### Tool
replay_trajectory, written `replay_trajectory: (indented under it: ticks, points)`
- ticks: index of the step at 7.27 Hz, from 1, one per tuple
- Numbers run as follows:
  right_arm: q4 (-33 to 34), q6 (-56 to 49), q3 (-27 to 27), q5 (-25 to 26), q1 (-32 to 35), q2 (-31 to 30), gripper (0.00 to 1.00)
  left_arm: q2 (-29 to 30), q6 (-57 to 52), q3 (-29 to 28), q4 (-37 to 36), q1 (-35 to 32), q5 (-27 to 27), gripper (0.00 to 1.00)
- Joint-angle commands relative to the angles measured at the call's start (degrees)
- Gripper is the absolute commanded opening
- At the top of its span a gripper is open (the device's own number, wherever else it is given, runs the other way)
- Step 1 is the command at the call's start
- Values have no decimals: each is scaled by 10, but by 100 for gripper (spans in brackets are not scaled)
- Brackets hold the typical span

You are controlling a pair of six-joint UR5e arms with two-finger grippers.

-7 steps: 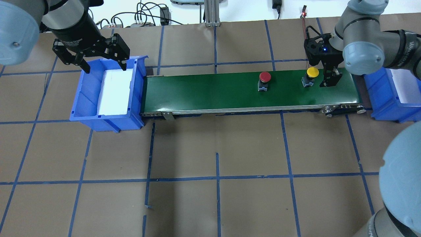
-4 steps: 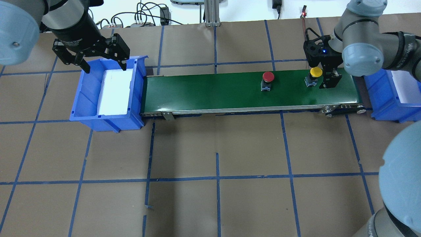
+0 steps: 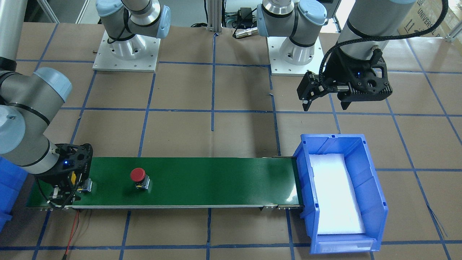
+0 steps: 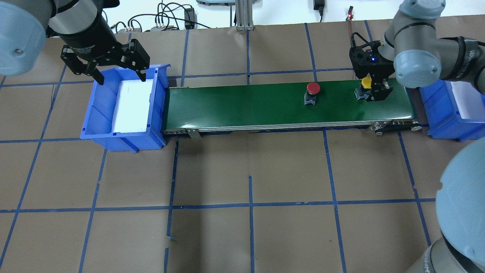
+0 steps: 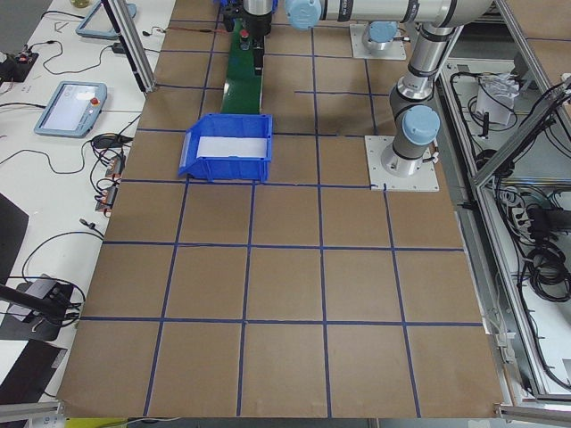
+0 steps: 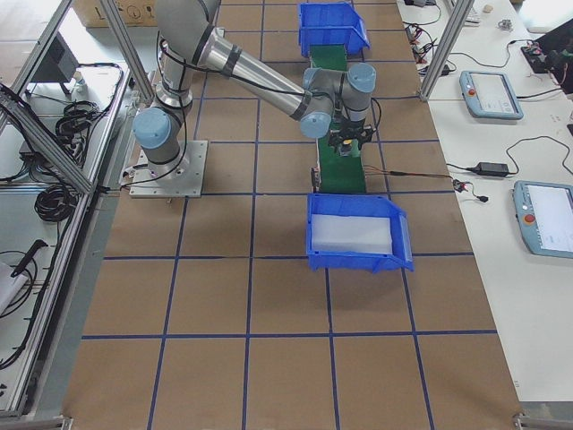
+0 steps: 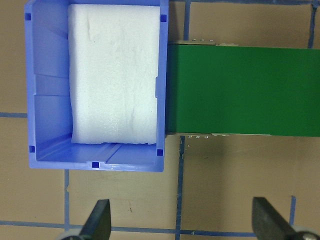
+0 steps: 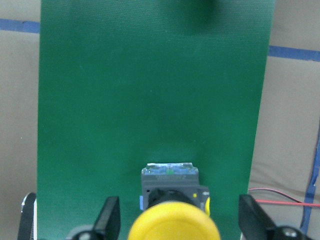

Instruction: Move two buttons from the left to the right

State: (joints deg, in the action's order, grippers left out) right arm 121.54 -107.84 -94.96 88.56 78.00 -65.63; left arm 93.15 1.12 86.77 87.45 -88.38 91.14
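The yellow button [image 4: 365, 83] stands near the right end of the green belt [image 4: 246, 104]. In the right wrist view its cap [image 8: 174, 226] sits between the two fingers of my right gripper [image 8: 179, 222], with a gap on each side. The right gripper [image 4: 373, 91] is open, low over the belt and straddling that button. The red button [image 4: 313, 88] stands upright further left on the belt, also seen as the red button [image 3: 138, 174] from the front. My left gripper [image 4: 121, 78] hangs open and empty above the far rim of the left blue bin [image 4: 99, 113].
The left bin [image 7: 47, 100] holds only a white foam pad [image 7: 115, 75]. A second blue bin [image 4: 439, 110] sits just beyond the belt's right end. Cables and a metal post run along the table's far edge. Brown paper with blue tape lines covers the table.
Both buttons have travelled right along the belt. The yellow one has come in between the right gripper's fingers. The left gripper has not moved.
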Motion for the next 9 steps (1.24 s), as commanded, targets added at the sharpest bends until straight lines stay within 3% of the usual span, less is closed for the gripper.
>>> replay_trajectory:
  ticks: [1, 4, 6, 9]
  points:
    - [1, -2, 2, 0, 0, 0, 42, 0, 0, 0, -2, 0, 0, 100]
    - [4, -3, 11, -4, -1, -1, 22, 0, 0, 0, -3, 0, 0, 100]
    - [2, -3, 49, 1, -17, -5, 21, 0, -1, 0, -3, 0, 0, 100]
    - [-30, -93, 116, -20, -133, -2, 22, 0, -1, 0, -1, 0, 0, 100]
